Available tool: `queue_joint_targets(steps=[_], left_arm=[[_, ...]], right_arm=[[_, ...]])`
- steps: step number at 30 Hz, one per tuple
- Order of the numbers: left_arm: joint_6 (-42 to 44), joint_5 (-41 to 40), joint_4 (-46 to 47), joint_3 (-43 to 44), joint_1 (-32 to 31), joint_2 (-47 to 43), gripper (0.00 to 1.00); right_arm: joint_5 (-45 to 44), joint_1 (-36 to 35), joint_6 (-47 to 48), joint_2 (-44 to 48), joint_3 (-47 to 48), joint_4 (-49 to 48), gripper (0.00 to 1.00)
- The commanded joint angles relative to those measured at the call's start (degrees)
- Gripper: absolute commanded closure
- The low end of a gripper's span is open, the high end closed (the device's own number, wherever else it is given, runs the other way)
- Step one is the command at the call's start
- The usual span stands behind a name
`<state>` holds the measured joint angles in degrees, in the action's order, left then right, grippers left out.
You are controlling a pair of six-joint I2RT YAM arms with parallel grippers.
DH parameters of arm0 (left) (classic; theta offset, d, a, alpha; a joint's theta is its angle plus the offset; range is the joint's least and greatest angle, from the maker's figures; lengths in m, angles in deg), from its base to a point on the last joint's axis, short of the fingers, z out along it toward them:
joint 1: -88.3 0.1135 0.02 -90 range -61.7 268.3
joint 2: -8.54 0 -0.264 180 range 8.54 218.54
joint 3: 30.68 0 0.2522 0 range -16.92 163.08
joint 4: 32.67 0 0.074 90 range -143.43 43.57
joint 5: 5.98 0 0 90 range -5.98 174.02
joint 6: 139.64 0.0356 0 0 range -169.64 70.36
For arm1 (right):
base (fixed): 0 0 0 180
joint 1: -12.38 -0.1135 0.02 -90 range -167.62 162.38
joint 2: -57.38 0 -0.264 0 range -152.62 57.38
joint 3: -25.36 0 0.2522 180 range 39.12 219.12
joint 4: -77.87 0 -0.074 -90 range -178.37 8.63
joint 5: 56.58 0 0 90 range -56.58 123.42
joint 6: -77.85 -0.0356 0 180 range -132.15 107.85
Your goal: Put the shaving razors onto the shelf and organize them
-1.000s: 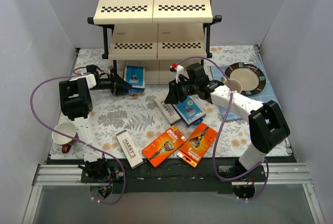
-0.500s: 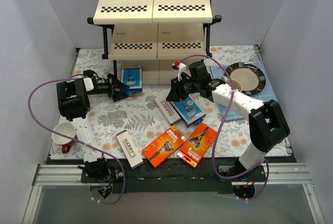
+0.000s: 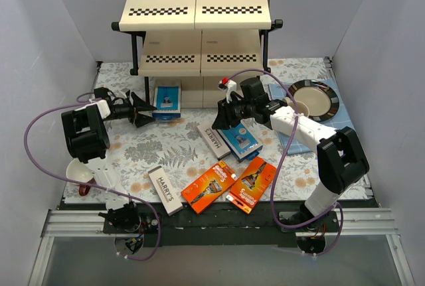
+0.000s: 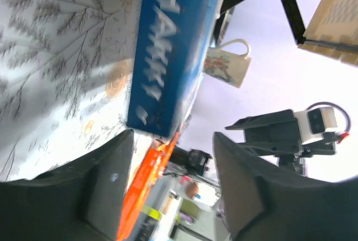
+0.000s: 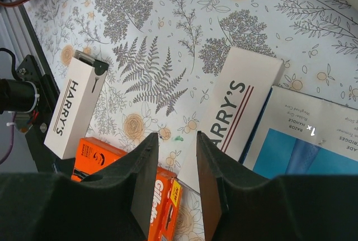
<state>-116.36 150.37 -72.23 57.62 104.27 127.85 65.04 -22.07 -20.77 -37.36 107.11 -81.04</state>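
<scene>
The table [image 3: 136, 153] is covered by a floral cloth. The shelf [image 3: 199, 8] is set at the middle of the far edge, with its checkered strips turned toward the near edge.

The left gripper [image 3: 139, 108] is held low in the far left part of the table and pointed at the foot of the shelf. Its fingers [image 4: 106, 190] are spread wide and nothing is gripped. The right gripper [image 3: 222, 119] is held above the middle of the table. A narrow gap is left between its fingers [image 5: 146, 179], and nothing is held there.

A dark-rimmed plate [image 3: 327, 100] is placed by the far right corner, with a beige mug [image 3: 299, 109] just beside it.

One blue box [image 3: 168, 99] is seen at the front of the lowest board, just beyond the left fingertips. Whether it rests on the board or leans on it cannot be told.

A white HARRY'S box [image 3: 211, 141] and a blue-and-white box [image 3: 240, 141] lie touching side by side at the table's middle, under the right gripper.

Along the near edge three packs are laid: a second white HARRY'S box [image 3: 165, 190] toward the left, then an orange Gillette card [image 3: 210, 186], then another orange card [image 3: 252, 184] just beside it.

A red-brown mug, white inside [image 3: 83, 173], is seen near the near left corner.
</scene>
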Motion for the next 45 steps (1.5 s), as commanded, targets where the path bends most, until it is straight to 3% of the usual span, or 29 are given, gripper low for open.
queue_joint_targets(steps=[1, 2, 3, 4, 7, 15, 29, 45], left_arm=[[1.77, -2.45, -0.22, -4.48, 0.82, -9.17, 0.54], [0.72, -2.71, 0.57, -7.63, 0.73, -10.31, 0.78], [-0.16, -3.41, 1.45, -9.05, 0.56, -11.37, 0.94], [-1.04, -3.85, 3.89, -10.46, 0.47, -13.73, 1.00], [-5.17, -4.56, 9.78, -15.21, -0.58, -16.64, 1.00], [-12.29, -7.63, 17.36, -14.87, -1.55, -12.52, 1.00], [-20.38, -6.75, 22.81, -2.22, -5.59, -0.39, 1.00], [-27.32, -8.25, 31.15, 2.18, -8.50, 4.97, 1.00]], right_arm=[[0.73, 0.27, 2.03, 0.26, 3.11, 1.01, 0.59], [0.55, 0.27, 2.64, 0.17, 3.20, 1.28, 0.59], [0.46, 0.27, 2.99, 0.34, 3.64, 1.37, 0.59], [0.20, 0.18, 3.43, 0.34, 3.82, 1.98, 0.59], [-1.72, 0.27, 5.19, 0.96, 4.09, 2.77, 0.59], [-2.87, 0.53, 6.25, 2.54, 2.41, 3.92, 0.59], [-3.67, 2.82, 7.04, 1.05, 2.24, 3.92, 0.59], [-4.19, 3.87, 8.45, -2.29, 5.66, 7.33, 0.60]])
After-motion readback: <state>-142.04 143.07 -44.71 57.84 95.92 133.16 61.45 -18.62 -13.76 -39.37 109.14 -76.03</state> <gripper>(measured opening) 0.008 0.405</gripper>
